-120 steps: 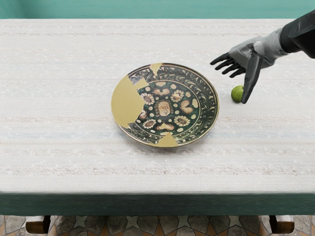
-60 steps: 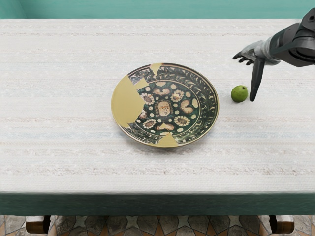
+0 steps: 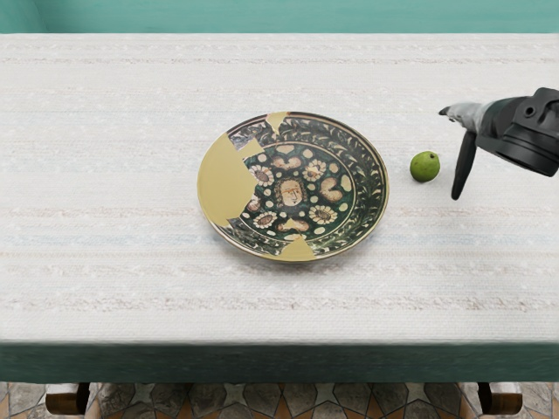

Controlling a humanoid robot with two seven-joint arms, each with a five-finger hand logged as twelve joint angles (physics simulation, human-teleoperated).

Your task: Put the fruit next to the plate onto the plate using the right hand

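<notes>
A robot's view looking down at a slant on a pale, woven-textured bench (image 3: pixel 131 87). Near the middle sits a round, dark green plate (image 3: pixel 223 179) patterned with flowers and a central face, with plain yellow patches on its left side and rim. Just beside the plate's right edge, apart from it and resting on the bench, lies the fruit (image 3: pixel 425 166), small, round and green.

The right hand (image 3: pixel 467 148) enters from the right edge, seen almost edge-on. It holds nothing: it looks open, with one dark finger (image 3: pixel 459 179) stretched straight down just to the right of the fruit, not touching it. The left arm is out of view.

The task appears to be at the approach stage, with the fruit not yet grasped. The next move likely calls for bringing the hand around the fruit and closing on it, gently, since a round fruit could roll away.
</notes>
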